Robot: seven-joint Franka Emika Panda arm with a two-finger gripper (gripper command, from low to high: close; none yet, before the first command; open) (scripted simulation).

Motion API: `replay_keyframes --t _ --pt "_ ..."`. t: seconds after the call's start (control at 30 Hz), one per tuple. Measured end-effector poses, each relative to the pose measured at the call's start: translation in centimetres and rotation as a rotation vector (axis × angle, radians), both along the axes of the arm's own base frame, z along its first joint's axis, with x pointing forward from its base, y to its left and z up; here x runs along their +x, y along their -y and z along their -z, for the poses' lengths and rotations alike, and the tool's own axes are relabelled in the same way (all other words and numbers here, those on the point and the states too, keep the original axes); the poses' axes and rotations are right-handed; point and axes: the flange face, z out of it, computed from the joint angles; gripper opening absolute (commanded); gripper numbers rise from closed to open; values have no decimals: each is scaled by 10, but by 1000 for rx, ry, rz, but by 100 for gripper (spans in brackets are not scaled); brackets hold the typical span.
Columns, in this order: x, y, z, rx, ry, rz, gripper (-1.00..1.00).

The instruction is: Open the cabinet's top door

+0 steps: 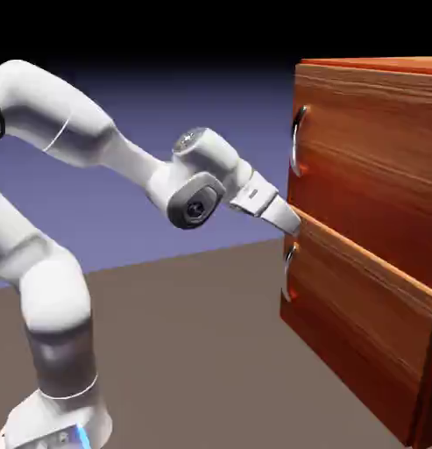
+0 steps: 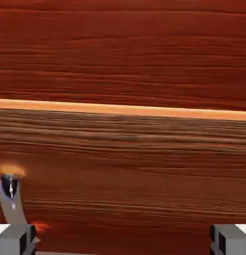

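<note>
From the side, the white arm (image 1: 96,149) bends up from the lower left and slopes down to the right, ending in the gripper (image 1: 289,219), whose pale fingers point slightly downward at the front of the cabinet (image 1: 368,245). The cabinet stands straight ahead of the gripper, a tall reddish-brown box whose front faces back toward the arm. The fingertips sit right at the seam between the two front panels, touching it or just short of it; I cannot tell which from here. The top door (image 1: 368,140) lies above the gripper, a wide slab whose long axis runs horizontally away across the cabinet's front. Its curved silver handle (image 1: 298,140) stands upright near the slab's left edge, above the fingertips and apart from them. The lower panel (image 1: 359,316) lies below the gripper, and its own small handle (image 1: 289,276) sits just beneath the fingertips.

Looking along the hand, wood grain fills everything. The two grey fingertips (image 2: 15,239) show at the bottom corners, far apart with only wood between them, so the gripper (image 2: 123,241) stands wide open and holds nothing. A bright orange seam (image 2: 123,109) runs straight across, above the fingertips, dividing a darker red panel (image 2: 123,50) beyond it from a browner panel (image 2: 123,174) nearer the fingers. The grain runs parallel to that seam. A silver handle (image 2: 10,196) rises just above the fingertip at the lower left corner, standing on end.
</note>
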Motion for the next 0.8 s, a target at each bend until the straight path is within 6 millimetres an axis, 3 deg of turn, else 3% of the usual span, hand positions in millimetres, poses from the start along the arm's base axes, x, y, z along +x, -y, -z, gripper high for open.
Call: replay_keyframes --t 0.4,0.8 --pt "-21 8 -83 66 202 102 0" --pt "-45 -19 -132 95 397 132 0"
